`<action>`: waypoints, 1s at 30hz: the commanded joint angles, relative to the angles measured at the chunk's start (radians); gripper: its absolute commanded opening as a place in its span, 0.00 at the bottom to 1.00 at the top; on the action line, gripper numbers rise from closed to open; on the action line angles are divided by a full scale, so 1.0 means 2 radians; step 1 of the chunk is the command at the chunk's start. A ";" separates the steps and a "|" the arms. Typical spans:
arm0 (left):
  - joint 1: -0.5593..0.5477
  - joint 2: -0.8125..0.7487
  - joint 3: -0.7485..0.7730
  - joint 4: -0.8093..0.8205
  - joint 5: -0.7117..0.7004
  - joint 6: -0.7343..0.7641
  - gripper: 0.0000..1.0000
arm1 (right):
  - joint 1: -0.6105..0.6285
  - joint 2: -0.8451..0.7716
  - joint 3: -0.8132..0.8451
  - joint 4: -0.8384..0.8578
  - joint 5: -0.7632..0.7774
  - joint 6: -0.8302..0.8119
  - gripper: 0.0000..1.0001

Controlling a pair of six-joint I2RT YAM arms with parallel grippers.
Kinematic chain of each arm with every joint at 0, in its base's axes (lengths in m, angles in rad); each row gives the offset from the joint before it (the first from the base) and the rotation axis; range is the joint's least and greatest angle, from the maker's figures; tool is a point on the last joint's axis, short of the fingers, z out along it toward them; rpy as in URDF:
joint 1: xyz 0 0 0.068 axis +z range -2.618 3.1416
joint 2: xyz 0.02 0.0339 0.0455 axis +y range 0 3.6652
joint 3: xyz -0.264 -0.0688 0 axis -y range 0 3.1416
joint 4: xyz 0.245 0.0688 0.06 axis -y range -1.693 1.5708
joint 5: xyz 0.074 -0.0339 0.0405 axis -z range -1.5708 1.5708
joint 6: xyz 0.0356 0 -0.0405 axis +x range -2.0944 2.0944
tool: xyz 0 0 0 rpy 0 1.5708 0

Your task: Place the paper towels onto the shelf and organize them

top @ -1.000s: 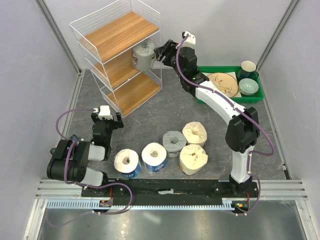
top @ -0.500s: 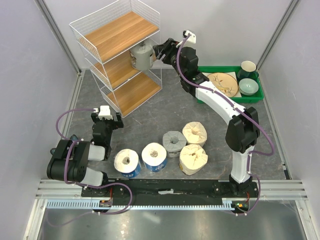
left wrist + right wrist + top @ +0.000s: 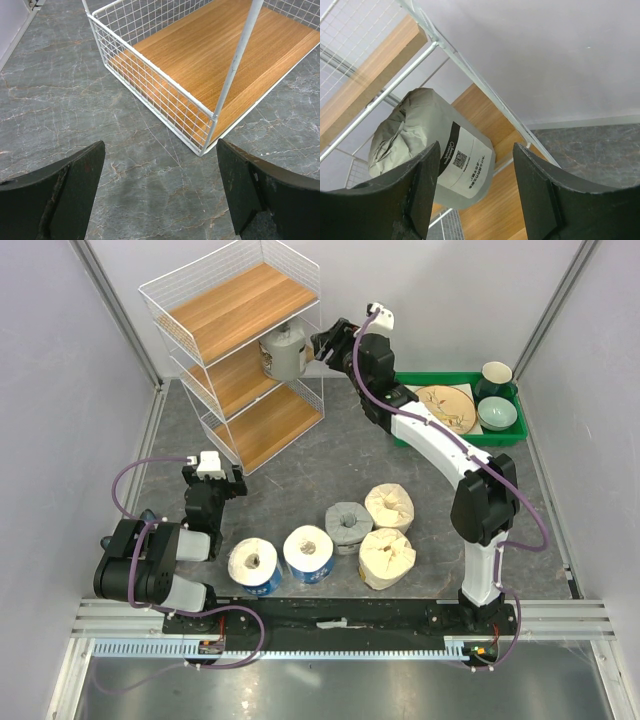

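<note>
The white wire shelf (image 3: 232,312) with three wooden tiers stands at the back left. A grey-wrapped roll (image 3: 283,355) stands at the right edge of its middle tier. My right gripper (image 3: 322,341) is open just to the right of it. In the right wrist view the roll (image 3: 420,135) sits between and beyond the spread fingers (image 3: 535,190), on the wooden tier (image 3: 485,112). On the table lie two blue-wrapped rolls (image 3: 252,562) (image 3: 309,553), a second grey roll (image 3: 348,525) and two cream rolls (image 3: 390,506) (image 3: 386,558). My left gripper (image 3: 212,485) is open and empty, low over the table.
A green tray (image 3: 432,379) with a plate, a dark cup and a bowl stands at the back right. The left wrist view shows the shelf's bottom tier (image 3: 210,55) and its corner post ahead of my left gripper (image 3: 160,150). Walls close in both sides.
The right gripper has hardly moved, and the grey roll has shifted slightly left on the middle tier. The left arm has not moved.
</note>
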 commanded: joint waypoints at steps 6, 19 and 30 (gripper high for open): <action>0.001 -0.001 0.008 0.022 -0.003 -0.001 1.00 | 0.001 0.039 0.074 -0.042 -0.029 0.015 0.68; 0.001 -0.001 0.008 0.022 -0.003 0.000 0.99 | 0.022 0.071 0.102 -0.054 -0.053 0.008 0.68; 0.001 -0.001 0.008 0.022 -0.003 -0.001 1.00 | 0.027 0.071 0.102 -0.058 -0.055 0.005 0.68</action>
